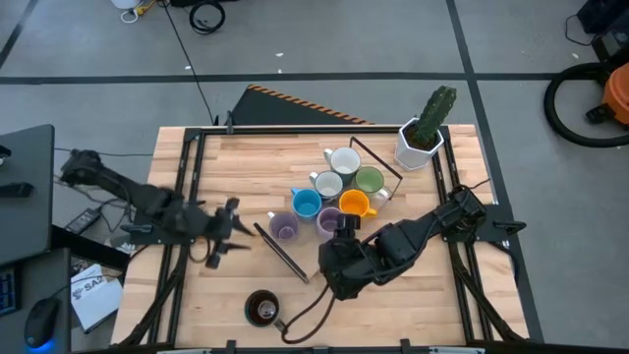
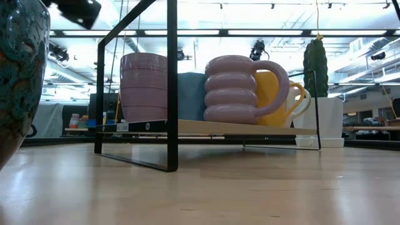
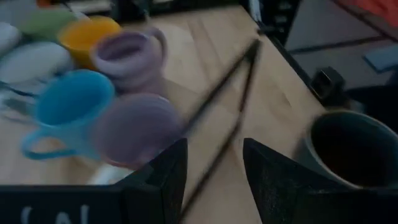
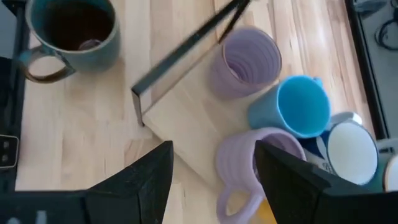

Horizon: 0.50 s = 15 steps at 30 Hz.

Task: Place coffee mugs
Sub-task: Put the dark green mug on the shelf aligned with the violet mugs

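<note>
Seven mugs stand bottom-down on a wooden board in a black wire frame (image 1: 287,258): white (image 1: 344,160), pale grey (image 1: 327,184), green (image 1: 370,180), blue (image 1: 307,204), orange (image 1: 354,205), smooth lilac (image 1: 283,228) and ribbed lilac (image 1: 328,220). A dark mug (image 1: 261,308) stands on the table near its near edge. My right gripper (image 1: 341,228) is open well above the mugs, with nothing between its fingers; no touch shows. My left gripper (image 1: 234,228) is open left of the frame, with nothing between its fingers (image 3: 214,180).
A white pot with a cactus (image 1: 423,143) stands at the board's far right corner. The frame's black bars (image 2: 172,94) rise around the mugs. The bare table (image 1: 197,295) lies left of the dark mug and along the near edge.
</note>
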Each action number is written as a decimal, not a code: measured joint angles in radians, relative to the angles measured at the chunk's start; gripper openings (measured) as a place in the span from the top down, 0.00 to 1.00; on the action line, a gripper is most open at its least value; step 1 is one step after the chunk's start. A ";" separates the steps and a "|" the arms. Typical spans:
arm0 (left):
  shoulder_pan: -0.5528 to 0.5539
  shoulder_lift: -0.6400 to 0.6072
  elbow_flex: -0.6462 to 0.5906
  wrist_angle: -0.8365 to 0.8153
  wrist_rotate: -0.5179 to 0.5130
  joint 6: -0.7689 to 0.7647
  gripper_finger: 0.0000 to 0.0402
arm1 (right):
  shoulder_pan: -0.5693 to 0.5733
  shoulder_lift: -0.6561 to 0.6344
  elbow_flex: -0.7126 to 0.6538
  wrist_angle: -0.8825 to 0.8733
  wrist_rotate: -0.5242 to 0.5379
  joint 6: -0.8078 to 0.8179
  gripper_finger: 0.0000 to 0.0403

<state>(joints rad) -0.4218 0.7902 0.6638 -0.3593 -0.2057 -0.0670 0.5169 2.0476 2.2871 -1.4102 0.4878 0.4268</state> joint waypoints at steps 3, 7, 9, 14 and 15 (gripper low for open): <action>-0.121 0.067 0.042 -0.052 -0.080 -0.077 0.60 | -0.001 0.000 0.000 -0.043 -0.005 0.042 0.43; -0.242 0.175 0.146 -0.175 -0.192 -0.185 0.60 | -0.002 0.000 0.000 -0.075 -0.005 0.076 0.43; -0.276 0.237 0.200 -0.236 -0.206 -0.233 0.60 | -0.002 0.000 0.000 -0.073 -0.004 0.080 0.43; -0.345 0.378 0.312 -0.373 -0.175 -0.350 0.60 | 0.000 0.000 0.000 -0.076 0.017 0.099 0.43; -0.357 0.406 0.333 -0.387 -0.154 -0.376 0.60 | 0.001 0.000 0.000 -0.080 0.017 0.101 0.43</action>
<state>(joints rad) -0.7785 1.1966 0.9972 -0.7463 -0.3596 -0.4434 0.5182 2.0480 2.2868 -1.4898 0.5045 0.5281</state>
